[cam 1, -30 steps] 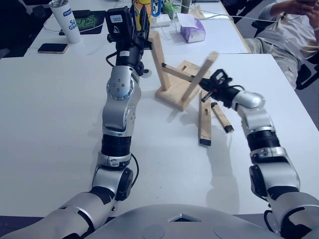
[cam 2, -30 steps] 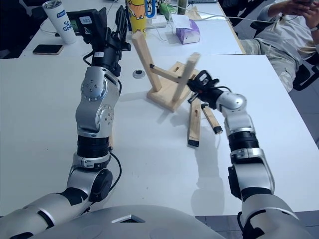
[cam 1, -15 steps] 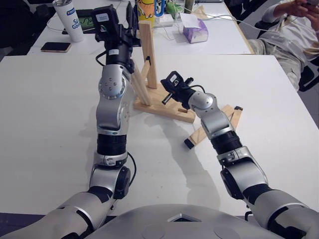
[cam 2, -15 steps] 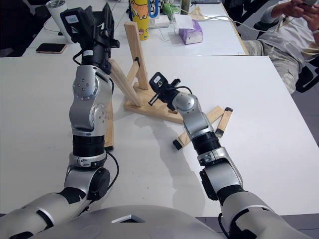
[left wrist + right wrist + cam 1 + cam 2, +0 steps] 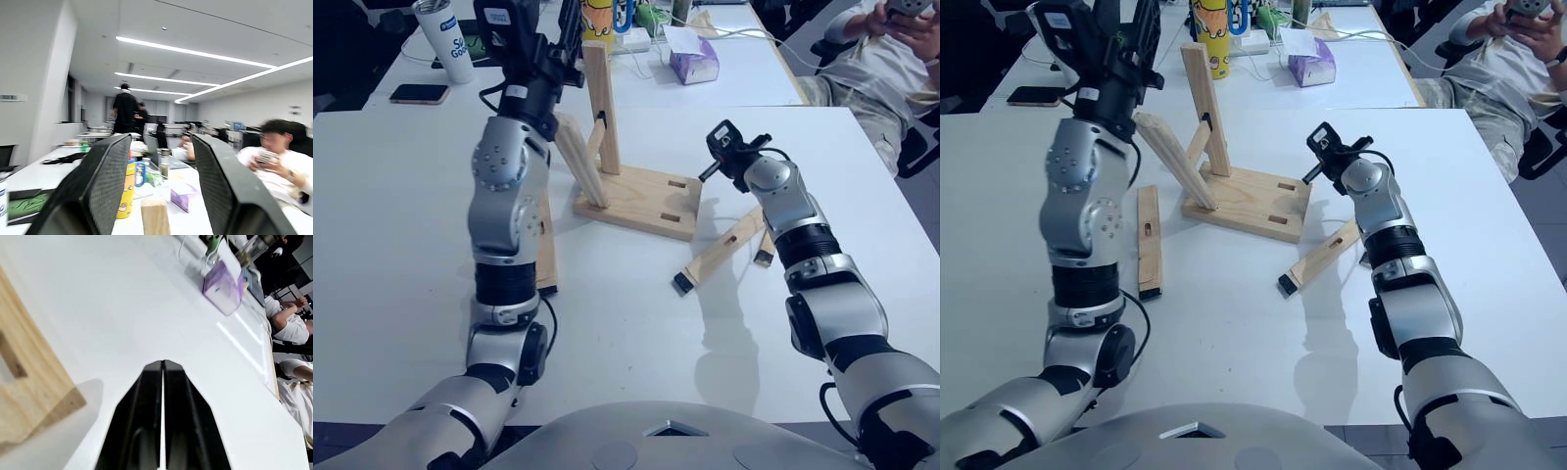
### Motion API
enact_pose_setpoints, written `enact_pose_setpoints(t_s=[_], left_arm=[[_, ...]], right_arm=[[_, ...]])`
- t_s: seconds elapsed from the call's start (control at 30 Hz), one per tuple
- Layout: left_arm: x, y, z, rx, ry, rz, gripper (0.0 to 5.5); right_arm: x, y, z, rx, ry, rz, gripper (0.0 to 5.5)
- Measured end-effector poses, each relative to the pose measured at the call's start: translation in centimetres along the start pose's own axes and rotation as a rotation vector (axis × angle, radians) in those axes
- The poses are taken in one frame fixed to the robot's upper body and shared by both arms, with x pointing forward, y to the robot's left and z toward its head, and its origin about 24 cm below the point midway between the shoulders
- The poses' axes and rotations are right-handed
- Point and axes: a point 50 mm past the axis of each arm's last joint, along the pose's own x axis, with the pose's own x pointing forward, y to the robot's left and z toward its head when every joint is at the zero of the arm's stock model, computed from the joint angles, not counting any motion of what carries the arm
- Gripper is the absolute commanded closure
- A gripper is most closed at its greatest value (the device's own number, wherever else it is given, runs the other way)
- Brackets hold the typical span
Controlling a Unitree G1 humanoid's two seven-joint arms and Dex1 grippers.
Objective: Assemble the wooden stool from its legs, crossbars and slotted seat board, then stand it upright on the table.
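My right end effector, fingers pressed together, hangs nearest the loose pale wooden stool leg, lying diagonally on the white desk just my side of it; left end effector, fingers apart.

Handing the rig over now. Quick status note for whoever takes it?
Left claw: open, raised near the top of the upright leg, holding nothing.
Right claw: shut, empty, beside the seat board's right edge.
Seat board: flat on the table.
Done: upright leg and leaning leg stand in the board, fitted crossbar between them.
Two slots empty.
Loose: one leg and a short crossbar right of the board, another leg left of it.
To do: fit both legs and the crossbar, stand the stool upright.
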Motion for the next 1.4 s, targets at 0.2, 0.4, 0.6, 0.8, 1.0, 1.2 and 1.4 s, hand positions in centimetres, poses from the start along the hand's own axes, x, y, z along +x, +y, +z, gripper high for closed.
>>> enact_pose_setpoints(t_s=[0.2,0.4,0.6,0.8,1.0,1.2,1.4], left_arm=[[-2.7,-3.1,-1.0,-0.016,0.17,-0.404,3.18],[-5.9,-3.1,-2.3,0.045,0.412,-0.667,3.18],[-9.0,-3.3,-5.9,0.016,0.664,-0.779,3.18],[-10.9,-2.5,-10.8,0.0,0.892,-0.733,3.39],[-11.7,-1.9,-14.1,-0.019,0.994,-0.626,4.3],[-11.6,-2.2,-15.6,-0.02,1.015,-0.576,5.17],[-10.1,-1.7,-16.3,0.047,1.008,-0.505,5.17]], right_arm=[[0.3,0.8,-1.8,0.028,0.065,0.049,5.49],[0.6,1.3,-1.7,0.003,0.022,0.013,5.49],[0.9,0.7,0.3,-0.029,-0.062,-0.053,5.49],[1.3,1.1,1.2,-0.026,-0.094,-0.049,5.5],[1.7,2.4,1.7,-0.043,-0.108,-0.02,5.5],[1.8,3.2,1.7,-0.093,-0.082,0.047,5.5],[1.7,3.7,1.1,-0.053,0.011,0.182,5.5]])
